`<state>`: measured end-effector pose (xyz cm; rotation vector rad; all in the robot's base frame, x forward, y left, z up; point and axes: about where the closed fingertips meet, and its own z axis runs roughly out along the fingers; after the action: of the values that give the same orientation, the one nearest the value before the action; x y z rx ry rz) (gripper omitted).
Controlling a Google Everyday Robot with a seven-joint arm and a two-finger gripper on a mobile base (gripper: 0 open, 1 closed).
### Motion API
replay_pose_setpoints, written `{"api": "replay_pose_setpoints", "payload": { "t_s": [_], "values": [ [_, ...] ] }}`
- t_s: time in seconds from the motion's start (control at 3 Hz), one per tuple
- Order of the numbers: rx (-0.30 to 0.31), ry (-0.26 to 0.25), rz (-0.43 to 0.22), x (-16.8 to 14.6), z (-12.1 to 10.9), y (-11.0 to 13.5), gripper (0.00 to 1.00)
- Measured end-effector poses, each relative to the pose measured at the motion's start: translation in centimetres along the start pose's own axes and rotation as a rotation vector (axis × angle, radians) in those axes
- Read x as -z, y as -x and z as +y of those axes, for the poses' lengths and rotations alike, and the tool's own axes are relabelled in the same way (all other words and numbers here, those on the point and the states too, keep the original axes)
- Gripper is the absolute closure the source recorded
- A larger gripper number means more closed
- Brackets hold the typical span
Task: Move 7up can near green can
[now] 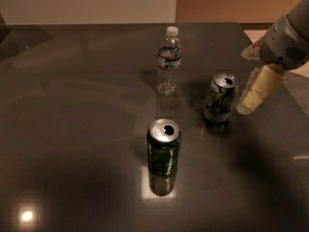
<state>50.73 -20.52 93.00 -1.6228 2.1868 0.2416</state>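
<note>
The 7up can [219, 98] stands up straight on the dark table [72, 129], over on the right side. The green can [164, 147] stands nearer the front, to the left of it, with a gap between them. A water bottle [169, 62] stands further back with its white cap on.

The gripper [247, 81] is just to the right of the 7up can, very close, but I don't think it is touching. Its jaws look spread apart, and nothing is between them.

I think the 7up can is light and its sides are thin. It is smooth and shiny, so it could slip. If it is squeezed too hard, it could dent. The best place to hold it is around the middle of its round side, one jaw on each side. A push up near the top could tip it over.

Both cans have a dark hole in the top, so they look open. I can't tell if any drink is inside. If there is, a tipped can could spill. The bottle is see-through, but I can't tell how much water is in it.
</note>
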Motion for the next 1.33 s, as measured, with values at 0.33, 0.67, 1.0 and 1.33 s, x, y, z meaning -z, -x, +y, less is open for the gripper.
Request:
{"api": "replay_pose_setpoints", "payload": {
  "t_s": [0.33, 0.67, 1.0, 1.33],
  "values": [
    [0.009, 0.049, -0.04, -1.9, 0.4, 0.4, 0.0],
    [0.018, 0.076, -0.077, -3.5, 0.5, 0.5, 0.0],
    [0.024, 0.091, -0.087, -4.7, 0.1, 0.7, 0.14],
    [0.022, 0.101, -0.091, -5.2, -0.2, 0.9, 0.38]
  ]
}}
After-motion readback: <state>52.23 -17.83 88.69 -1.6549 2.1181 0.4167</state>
